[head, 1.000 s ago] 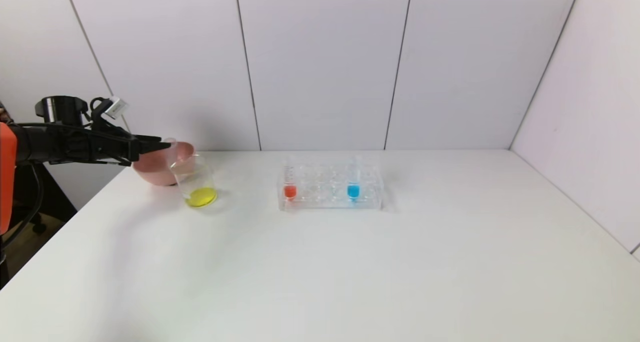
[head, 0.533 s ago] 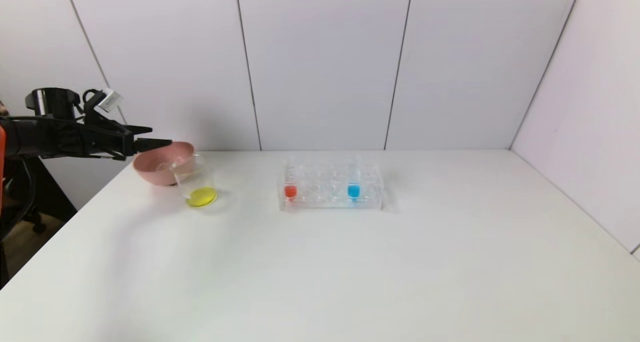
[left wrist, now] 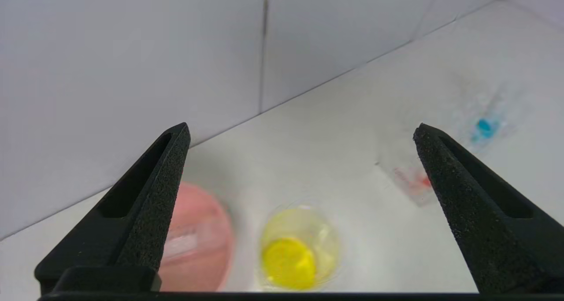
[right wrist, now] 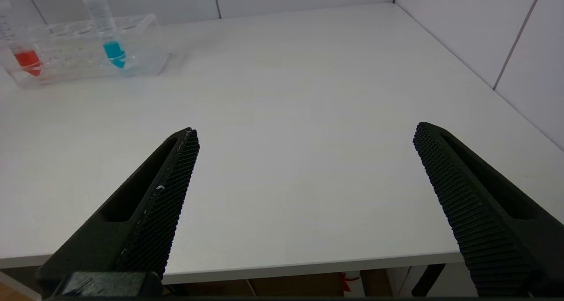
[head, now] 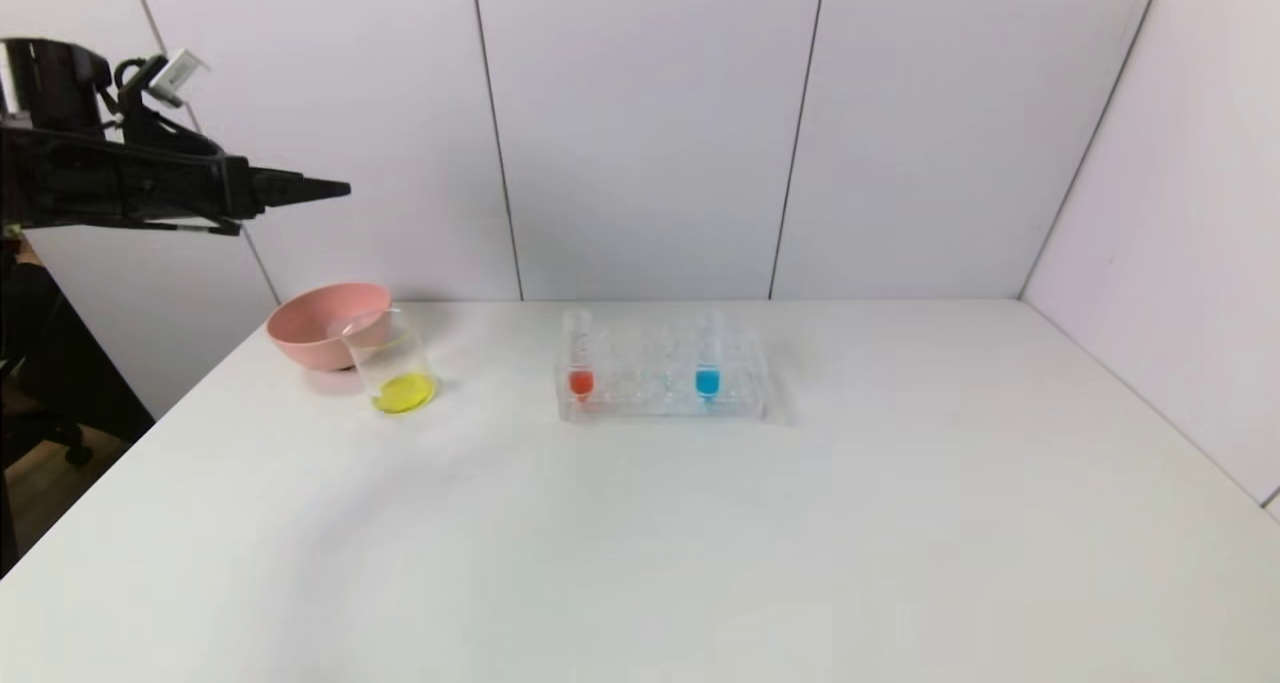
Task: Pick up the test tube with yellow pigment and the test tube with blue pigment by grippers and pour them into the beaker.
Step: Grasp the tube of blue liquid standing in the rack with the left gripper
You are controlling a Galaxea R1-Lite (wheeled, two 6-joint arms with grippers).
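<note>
Now the test tube with blue pigment (head: 707, 363) stands upright in the clear rack (head: 662, 383) near the middle of the counter (head: 700, 543), its long axis vertical, its blue liquid pooled at the bottom. A red-liquid tube (head: 579, 363) stands at the rack's other end, toward the robot's left. The beaker (head: 392, 368) sits further left, just beside the pink bowl (head: 320, 325), and already holds a yellow pool.

The right gripper (right wrist: 304, 135) has its jaws spread wide and empty at the near edge of the counter; in its wrist view the blue tube (right wrist: 108, 30) lies ahead across bare counter, so this arm looks the likelier one to fetch it, with a sideways grasp above the liquid. The left gripper (head: 335, 189) hangs high above the bowl and beaker, jaws spread and empty.

The right arm does not show in the head view. A pale blurred shape inside the bowl (left wrist: 196, 239) cannot be made out, and the yellow tube is not clearly seen anywhere.
</note>
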